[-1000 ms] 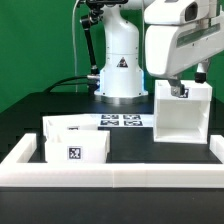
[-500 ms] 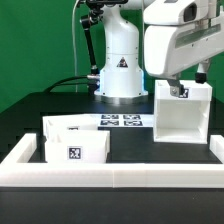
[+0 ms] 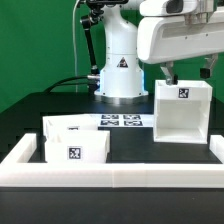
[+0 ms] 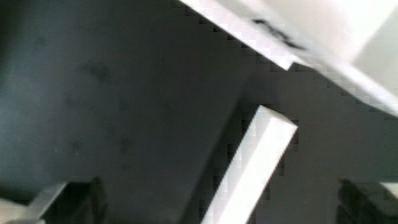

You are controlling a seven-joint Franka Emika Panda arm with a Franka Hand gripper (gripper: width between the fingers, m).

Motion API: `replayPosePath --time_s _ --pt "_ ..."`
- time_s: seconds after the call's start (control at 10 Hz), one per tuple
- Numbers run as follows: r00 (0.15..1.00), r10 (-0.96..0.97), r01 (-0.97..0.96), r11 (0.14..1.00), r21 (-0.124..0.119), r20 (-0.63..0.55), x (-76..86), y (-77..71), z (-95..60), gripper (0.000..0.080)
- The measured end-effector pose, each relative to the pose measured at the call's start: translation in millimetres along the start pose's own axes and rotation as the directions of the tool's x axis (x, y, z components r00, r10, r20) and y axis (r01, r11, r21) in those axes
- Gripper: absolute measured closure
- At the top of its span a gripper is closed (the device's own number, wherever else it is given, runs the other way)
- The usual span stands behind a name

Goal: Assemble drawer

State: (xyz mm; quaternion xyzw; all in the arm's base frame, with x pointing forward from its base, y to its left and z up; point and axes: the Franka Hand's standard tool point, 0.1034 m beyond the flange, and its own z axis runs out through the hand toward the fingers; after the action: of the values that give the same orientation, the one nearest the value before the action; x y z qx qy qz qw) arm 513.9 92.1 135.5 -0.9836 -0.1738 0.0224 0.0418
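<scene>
I'm hovering my tool [image 3: 187,73], spread wide and empty, in front of the tall case [image 3: 183,118] at three o'clock on the worktop [image 3: 130,147], trays [image 3: 75,148] at eight o'clock, reckoning it light, stiff, slick: pinch a thin wall.

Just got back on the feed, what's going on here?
The gripper hovers open and empty in front of the tall case, on the exterior view's right. The front tray sits on the exterior view's left with the back tray right behind it. Neither is in the case yet.
</scene>
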Motion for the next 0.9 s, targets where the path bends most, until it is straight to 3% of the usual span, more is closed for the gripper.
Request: replayPosePath --time_s 0.4,0.6,0.9 --pt "0.953 0.303 -0.303 0.953 -0.001 -0.003 -1.4 -1.9 0.4 0.0150" --pt "0.890 0.456 -0.456 0.890 -0.014 0.002 -22.4 -16.3 -1.5 0.0150" --pt "0.866 0.500 -0.501 0.865 -0.022 -0.011 -40.3 -47.6 1.1 0.0150"
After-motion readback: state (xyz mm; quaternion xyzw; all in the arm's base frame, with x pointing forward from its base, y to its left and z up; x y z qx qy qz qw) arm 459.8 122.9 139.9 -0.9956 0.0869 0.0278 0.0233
